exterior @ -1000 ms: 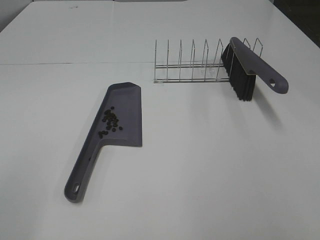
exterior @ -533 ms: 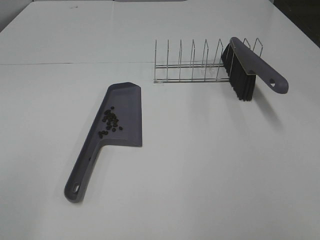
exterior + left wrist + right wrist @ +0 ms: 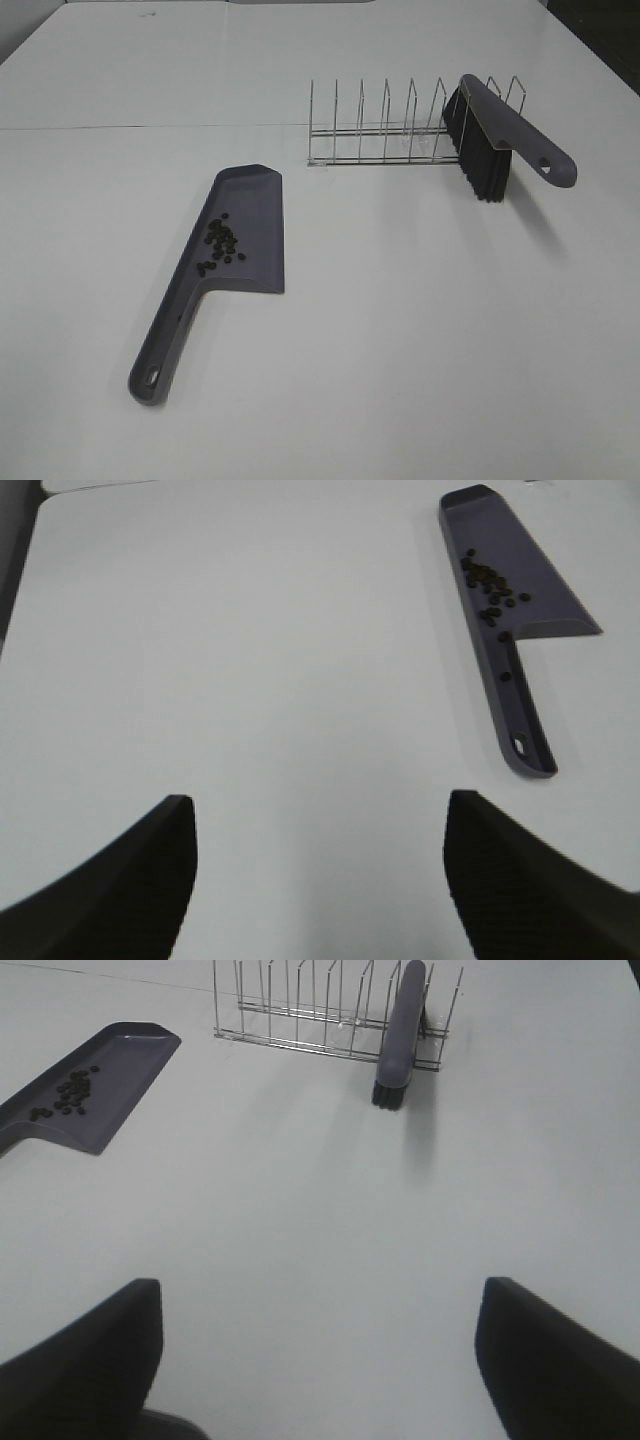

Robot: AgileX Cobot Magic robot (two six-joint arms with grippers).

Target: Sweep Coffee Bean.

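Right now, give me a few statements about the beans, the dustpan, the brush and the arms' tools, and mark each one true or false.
1. The coffee beans lie on the dustpan. True.
2. The brush lies flat on the table beside the dustpan. False: it rests in the wire rack, apart from the dustpan.
3. The left tool is open and holds nothing. True.
4. The right tool is shut on the brush handle. False: it is open over bare table, far from the brush.
5. The dustpan is tipped upright against the rack. False: it lies flat on the table.
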